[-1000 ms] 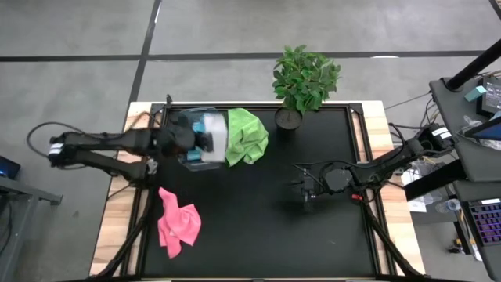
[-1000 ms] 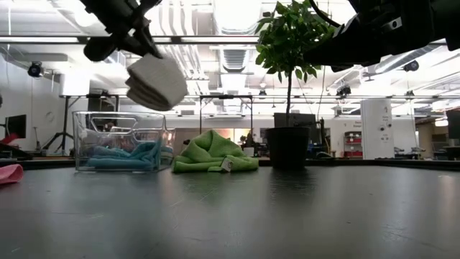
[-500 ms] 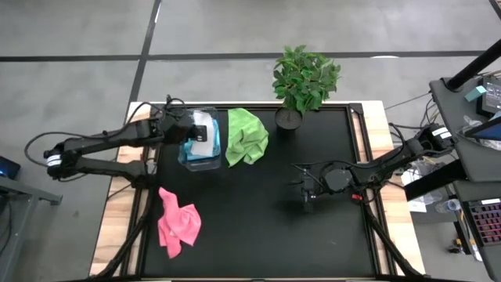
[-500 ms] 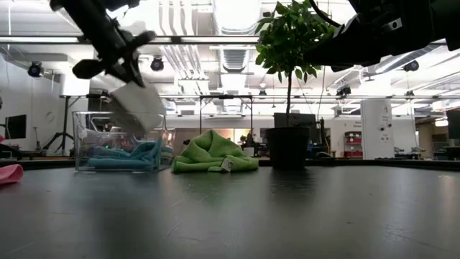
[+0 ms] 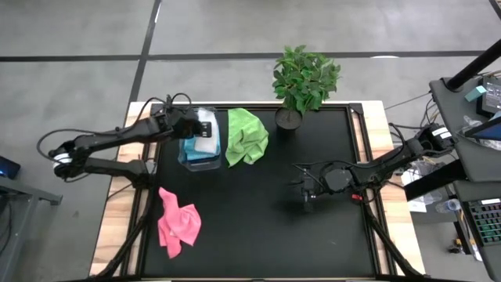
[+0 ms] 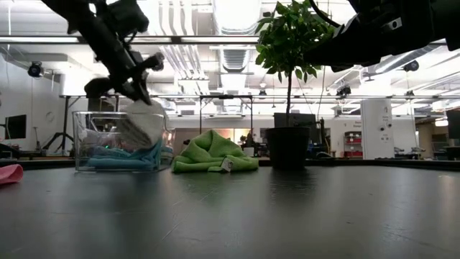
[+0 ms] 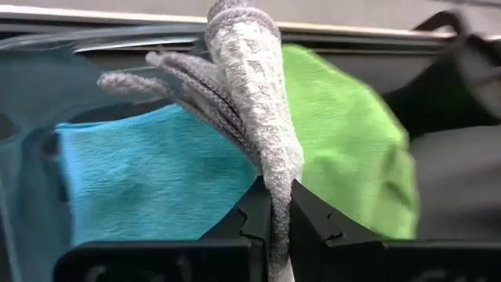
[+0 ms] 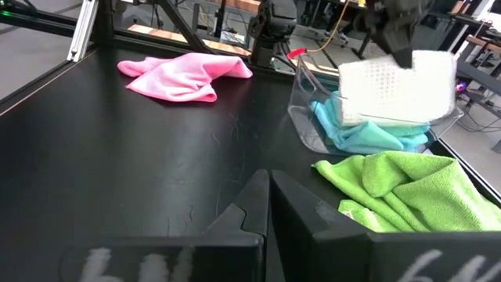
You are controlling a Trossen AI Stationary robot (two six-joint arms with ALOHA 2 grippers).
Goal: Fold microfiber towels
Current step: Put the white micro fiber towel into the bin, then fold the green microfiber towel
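high view puts your left gripper [image 5: 196, 128] over the clear bin [image 5: 188, 159] at the table's far left, fingers clamped on the folded grey-white towel [image 6: 141, 124], which hangs partly down inside the bin. you can see the blue towels [image 8: 356, 133] lying in the bin beneath it. the green towel [image 5: 246, 136] sits crumpled just beside the bin, between it and the potted plant [image 5: 303, 81]. the pink towel [image 5: 178, 222] lies crumpled near the front left edge. your right gripper [image 5: 307, 188] hovers above the table's right half, fingers together, holding nothing.
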